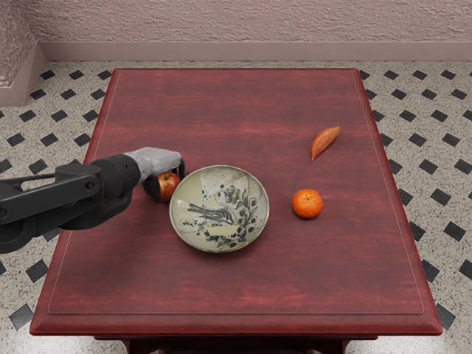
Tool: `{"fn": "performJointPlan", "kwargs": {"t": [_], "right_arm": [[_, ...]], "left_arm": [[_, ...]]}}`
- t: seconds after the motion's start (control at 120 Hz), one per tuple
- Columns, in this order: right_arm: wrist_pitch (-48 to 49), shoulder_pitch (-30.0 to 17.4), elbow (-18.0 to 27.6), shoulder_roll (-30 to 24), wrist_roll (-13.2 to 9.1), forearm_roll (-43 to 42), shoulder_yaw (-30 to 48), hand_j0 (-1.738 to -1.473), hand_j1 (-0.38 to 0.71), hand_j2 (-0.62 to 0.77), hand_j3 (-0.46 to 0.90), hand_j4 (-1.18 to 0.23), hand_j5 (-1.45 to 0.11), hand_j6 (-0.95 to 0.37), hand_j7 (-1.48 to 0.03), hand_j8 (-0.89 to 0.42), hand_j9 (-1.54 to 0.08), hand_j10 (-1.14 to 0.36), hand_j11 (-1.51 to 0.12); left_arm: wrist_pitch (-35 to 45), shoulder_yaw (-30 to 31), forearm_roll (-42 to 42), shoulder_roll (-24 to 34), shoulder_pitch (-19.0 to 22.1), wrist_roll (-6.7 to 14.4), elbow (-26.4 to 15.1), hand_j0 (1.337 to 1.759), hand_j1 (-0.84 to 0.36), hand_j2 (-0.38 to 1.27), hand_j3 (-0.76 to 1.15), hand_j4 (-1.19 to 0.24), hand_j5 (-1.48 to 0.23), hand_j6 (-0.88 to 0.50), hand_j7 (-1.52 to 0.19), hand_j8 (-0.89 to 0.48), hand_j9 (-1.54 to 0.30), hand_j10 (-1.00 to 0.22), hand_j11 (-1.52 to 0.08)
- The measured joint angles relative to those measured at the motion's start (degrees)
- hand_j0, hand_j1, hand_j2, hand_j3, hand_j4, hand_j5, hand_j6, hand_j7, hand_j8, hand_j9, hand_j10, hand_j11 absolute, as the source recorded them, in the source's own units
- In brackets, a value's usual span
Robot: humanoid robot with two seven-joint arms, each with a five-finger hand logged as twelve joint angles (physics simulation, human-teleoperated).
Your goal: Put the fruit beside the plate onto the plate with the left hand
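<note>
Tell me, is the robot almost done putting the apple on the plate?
Not quite. Done: the left hand is at the apple beside the plate. In hand: its fingers look wrapped around the apple, on the table. Left: lifting it and setting it on the plate, which holds no fruit.

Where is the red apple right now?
In the head view, the apple is on the left part of the table, right beside the plate's left rim, with the left hand closed around it.

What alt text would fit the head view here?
The left hand has its fingers closed around a red apple beside the left rim of a patterned plate on a red table. An orange lies right of the plate, apart.
</note>
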Motion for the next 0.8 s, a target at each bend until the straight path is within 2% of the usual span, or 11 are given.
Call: {"fn": "performJointPlan", "kwargs": {"t": [0.133,0.25,0.292,0.367,0.433,0.55,0.8], "right_arm": [[0.0,0.0,0.0,0.0,0.0,0.0,0.0,-1.658,-0.35,0.0,0.0,0.0,0.0,0.0,0.0,0.0,0.0,0.0,0.0],[0.0,0.0,0.0,0.0,0.0,0.0,0.0,-1.658,-0.35,0.0,0.0,0.0,0.0,0.0,0.0,0.0,0.0,0.0,0.0],[0.0,0.0,0.0,0.0,0.0,0.0,0.1,-1.658,-0.35,0.0,0.0,0.0,0.0,0.0,0.0,0.0,0.0,0.0,0.0],[0.0,0.0,0.0,0.0,0.0,0.0,0.1,-1.658,-0.35,0.0,0.0,0.0,0.0,0.0,0.0,0.0,0.0,0.0,0.0],[0.0,0.0,0.0,0.0,0.0,0.0,0.1,-1.658,-0.35,0.0,0.0,0.0,0.0,0.0,0.0,0.0,0.0,0.0,0.0],[0.0,0.0,0.0,0.0,0.0,0.0,0.1,-1.658,-0.35,0.0,0.0,0.0,0.0,0.0,0.0,0.0,0.0,0.0,0.0],[0.0,0.0,0.0,0.0,0.0,0.0,0.0,-1.658,-0.35,0.0,0.0,0.0,0.0,0.0,0.0,0.0,0.0,0.0,0.0]], "left_arm": [[-0.3,0.0,-0.2,0.2,-0.1,0.0,0.0,1.644,-0.3,0.16,0.0,-0.49,-0.94,-0.32,-0.95,-0.42,-0.95,-0.67,-0.95],[-0.5,-0.2,-0.6,0.8,-0.7,0.0,0.1,1.646,-0.33,0.24,0.0,-0.48,-0.97,-0.31,-0.97,-0.42,-0.97,-0.69,-0.97],[-0.6,-0.4,-0.8,0.9,-0.9,0.0,0.1,1.646,-0.32,0.22,0.0,-0.47,-0.97,-0.3,-0.97,-0.42,-0.97,-0.7,-0.97],[-0.7,-0.8,-1.7,1.6,-2.7,0.0,0.1,1.647,-0.34,0.29,0.0,-0.47,-0.98,-0.3,-0.98,-0.41,-0.98,-0.71,-0.97],[-0.7,-1.0,-2.8,2.1,-4.4,0.0,0.0,1.648,-0.34,0.25,0.0,-0.47,-0.99,-0.3,-0.98,-0.41,-0.98,-0.71,-0.98],[-1.3,-1.4,-6.7,3.0,-8.6,0.0,-0.1,1.648,-0.36,0.3,0.0,-0.47,-1.0,-0.28,-0.99,-0.39,-0.98,-0.71,-0.97],[-3.9,-3.3,-13.0,-0.6,-10.1,0.0,-1.7,1.649,-0.37,0.32,0.0,-0.45,-1.02,-0.27,-0.99,-0.4,-0.98,-0.71,-0.98]]}}
